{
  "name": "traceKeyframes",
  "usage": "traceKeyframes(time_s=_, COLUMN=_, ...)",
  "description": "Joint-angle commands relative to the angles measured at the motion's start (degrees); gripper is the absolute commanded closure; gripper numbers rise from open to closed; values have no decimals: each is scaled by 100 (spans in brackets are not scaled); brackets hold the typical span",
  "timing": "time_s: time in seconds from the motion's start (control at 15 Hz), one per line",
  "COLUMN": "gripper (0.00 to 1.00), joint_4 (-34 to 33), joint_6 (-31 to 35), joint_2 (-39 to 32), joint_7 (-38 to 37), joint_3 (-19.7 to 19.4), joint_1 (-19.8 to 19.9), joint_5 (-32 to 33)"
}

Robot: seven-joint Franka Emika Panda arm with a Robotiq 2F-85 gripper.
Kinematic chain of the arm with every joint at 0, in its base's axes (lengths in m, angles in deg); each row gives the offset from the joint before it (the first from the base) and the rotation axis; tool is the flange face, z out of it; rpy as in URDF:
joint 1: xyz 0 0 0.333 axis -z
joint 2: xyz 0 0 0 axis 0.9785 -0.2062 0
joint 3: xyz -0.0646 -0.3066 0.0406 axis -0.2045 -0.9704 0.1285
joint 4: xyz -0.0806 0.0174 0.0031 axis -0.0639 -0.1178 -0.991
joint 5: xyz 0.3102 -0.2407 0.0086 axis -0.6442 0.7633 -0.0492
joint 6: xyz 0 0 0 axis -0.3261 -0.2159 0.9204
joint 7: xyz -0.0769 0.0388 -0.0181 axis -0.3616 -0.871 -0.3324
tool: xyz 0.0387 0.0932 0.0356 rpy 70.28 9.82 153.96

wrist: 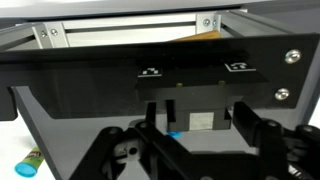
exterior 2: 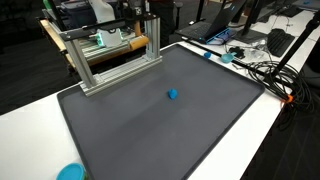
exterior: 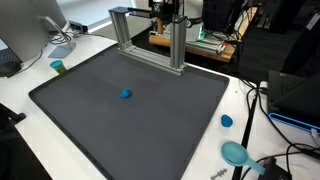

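A small blue object [exterior: 125,95] lies alone near the middle of the dark grey mat [exterior: 90,120]; it also shows in the other exterior view [exterior 2: 172,95]. My gripper [exterior: 165,12] hangs high at the back, above the aluminium frame [exterior: 150,40], far from the blue object. In the wrist view the gripper [wrist: 195,140] is open and empty, with its dark fingers spread at the bottom of the picture. A bit of the blue object [wrist: 172,133] peeks out between them, below the frame's dark bar [wrist: 160,75].
The frame [exterior 2: 110,55] stands on the mat's back edge. Off the mat are a small green cup [exterior: 57,67], another blue object [exterior: 227,121], a teal scoop [exterior: 236,152] and cables [exterior 2: 265,75]. A monitor [exterior: 35,35] stands on one side.
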Motion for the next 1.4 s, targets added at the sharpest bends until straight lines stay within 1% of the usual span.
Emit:
traceKeyframes(time_s=0.0, gripper=27, joint_4=85, joint_6=-48, joint_2=71, joint_7=-119, joint_3=40, joint_1=23, joint_5=55)
traceKeyframes(time_s=0.07, gripper=26, joint_4=115, joint_6=-56, joint_2=125, joint_7=-112, joint_3=31, joint_1=15, joint_5=43)
traceKeyframes(time_s=0.13, gripper=31, joint_4=135, joint_6=-67, joint_2=159, joint_7=-97, joint_3=19, joint_1=4, joint_5=28)
traceKeyframes(time_s=0.2, gripper=28, joint_4=161, joint_6=-91, joint_2=193, joint_7=-86, joint_3=14, joint_1=6, joint_5=33)
traceKeyframes(time_s=0.33, gripper=28, joint_4=212, joint_6=-151, joint_2=226, joint_7=-41, joint_3=-4, joint_1=-15, joint_5=22)
traceKeyframes(time_s=0.4, gripper=29, joint_4=242, joint_6=-170, joint_2=241, joint_7=-39, joint_3=-2, joint_1=-19, joint_5=21)
traceKeyframes(time_s=0.47, gripper=29, joint_4=103, joint_6=-223, joint_2=135, joint_7=-17, joint_3=-6, joint_1=-34, joint_5=9)
traceKeyframes(time_s=0.73, gripper=31, joint_4=115, joint_6=-196, joint_2=153, joint_7=-7, joint_3=-4, joint_1=-66, joint_5=-8)
traceKeyframes(time_s=0.87, gripper=45, joint_4=115, joint_6=-208, joint_2=144, joint_7=-23, joint_3=18, joint_1=-73, joint_5=3)
traceKeyframes(time_s=0.93, gripper=61, joint_4=115, joint_6=-216, joint_2=141, joint_7=-40, joint_3=32, joint_1=-71, joint_5=11)
traceKeyframes(time_s=1.0, gripper=66, joint_4=110, joint_6=-238, joint_2=146, joint_7=-40, joint_3=37, joint_1=-71, joint_5=18)
traceKeyframes(time_s=1.27, gripper=66, joint_4=109, joint_6=-376, joint_2=144, joint_7=-13, joint_3=72, joint_1=-62, joint_5=91)
traceKeyframes(time_s=1.33, gripper=17, joint_4=105, joint_6=-452, joint_2=151, joint_7=23, joint_3=70, joint_1=-67, joint_5=109)
